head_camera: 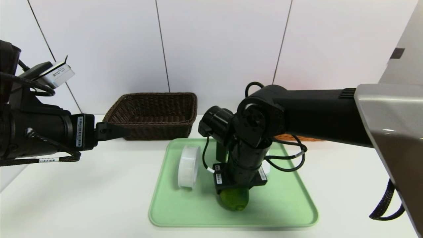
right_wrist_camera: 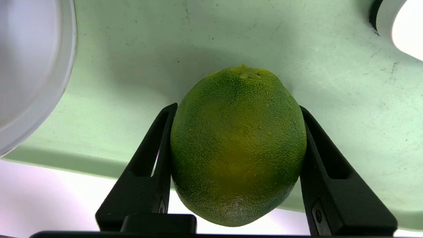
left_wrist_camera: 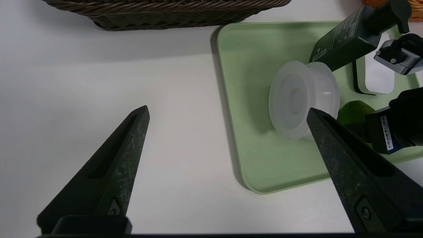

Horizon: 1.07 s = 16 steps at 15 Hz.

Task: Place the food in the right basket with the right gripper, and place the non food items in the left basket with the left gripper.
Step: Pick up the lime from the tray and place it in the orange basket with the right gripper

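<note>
White table, two baskets, one lime

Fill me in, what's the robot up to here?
The right gripper reaches down onto the green tray, its fingers closed against both sides of the lime, which still sits on the tray. The left gripper hangs open above the table, near the brown basket. The white disc remains on the tray.

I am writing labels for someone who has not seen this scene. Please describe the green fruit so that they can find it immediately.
Start at the pale green tray on the white table. Near its front edge, the right gripper points down with its fingers against both sides of the green fruit. It is the only bumpy-skinned oval there; the round container beside it is white and smooth.
</note>
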Available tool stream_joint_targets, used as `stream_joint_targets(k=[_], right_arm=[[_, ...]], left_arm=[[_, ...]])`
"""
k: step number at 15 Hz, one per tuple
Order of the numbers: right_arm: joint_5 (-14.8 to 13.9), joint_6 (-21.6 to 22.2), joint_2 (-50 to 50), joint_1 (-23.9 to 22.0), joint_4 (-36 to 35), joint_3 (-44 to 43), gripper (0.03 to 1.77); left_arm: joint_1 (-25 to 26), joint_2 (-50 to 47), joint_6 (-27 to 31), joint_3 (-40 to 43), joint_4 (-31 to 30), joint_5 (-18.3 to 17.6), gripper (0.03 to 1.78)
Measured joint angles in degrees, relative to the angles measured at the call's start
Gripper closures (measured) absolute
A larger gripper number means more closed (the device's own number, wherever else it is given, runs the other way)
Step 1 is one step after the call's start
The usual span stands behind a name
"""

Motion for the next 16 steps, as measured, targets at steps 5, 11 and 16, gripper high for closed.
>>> stream_joint_targets(k=[5,11,16], right_arm=[[0.6,0.5,-4.7,0.1,0.2,0.0,0.76],[-1.1,-1.5,-16.3,-5.1,-10.1,0.0,0.77],[-2.4,-4.8,-19.7,-17.8,-25.0,0.0,0.77]], left_arm=[[0.0,-0.5,-0.3,-0.2,2.1,0.0,0.12],[-0.1,-0.5,-2.3,-2.1,2.9,-0.3,0.12],[-0.8,0.6,-3.9,-4.3,3.0,-0.4,0.12]])
